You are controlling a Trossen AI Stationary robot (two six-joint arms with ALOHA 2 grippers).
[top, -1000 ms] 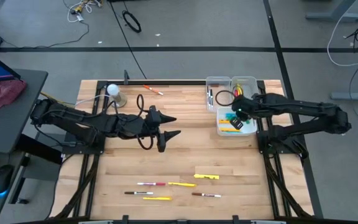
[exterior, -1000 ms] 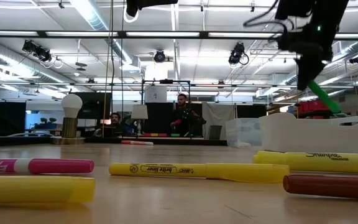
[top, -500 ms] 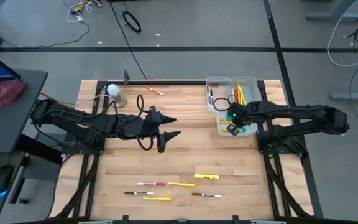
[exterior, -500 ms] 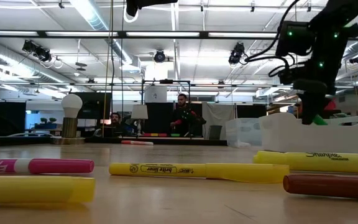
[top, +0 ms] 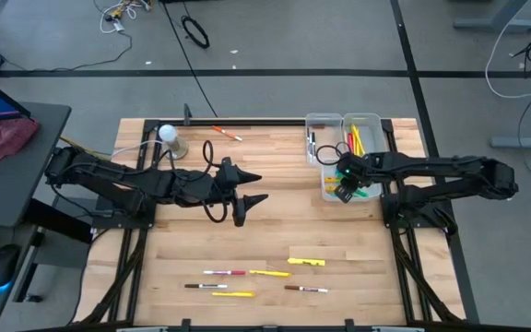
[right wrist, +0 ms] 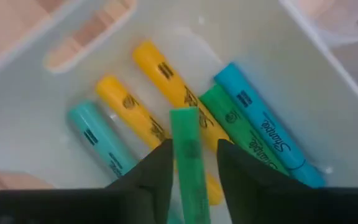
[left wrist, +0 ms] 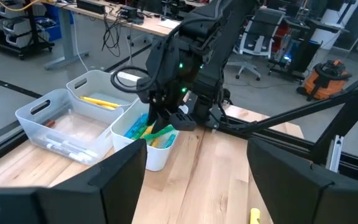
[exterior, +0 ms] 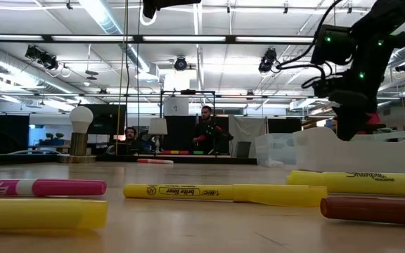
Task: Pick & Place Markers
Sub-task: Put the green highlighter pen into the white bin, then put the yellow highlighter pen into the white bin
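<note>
My right gripper (right wrist: 194, 149) hangs inside the white bin (top: 349, 181) at the table's right side, opening around a green highlighter (right wrist: 187, 134). Under it lie yellow (right wrist: 166, 81), cyan (right wrist: 260, 124) and green (right wrist: 229, 118) highlighters. In the low view the bin wall (exterior: 357, 151) hides the fingers. Several loose markers lie flat near the near edge: a thick yellow one (top: 307, 262), thin white ones (top: 224, 273) (top: 304, 289) and thin yellow ones (top: 270, 273) (top: 233, 293). My left gripper (top: 253, 187) waits open over the table's middle. My right gripper is releasing the green highlighter between its two fingers (right wrist: 154, 171), which lie along the barrel. The highlighter's free end (right wrist: 184, 118) sticks out past the fingertips. The fingers come from above, slanting down into the bin. Whether that end rests on the highlighters below, I cannot tell.
Two clear bins (top: 324, 138) (top: 364, 132) stand at the far right edge, behind the white one. A white ball on a grey base (top: 170, 138) and a lone marker (top: 227, 133) sit at the far edge. Bare wood (top: 284, 221) stretches between the arms and the loose markers.
My right gripper has come down and toward the near edge, from above the bins into the white bin. The green highlighter went with it: it hung slanted in the open air, and now its lower part is behind the bin wall.
</note>
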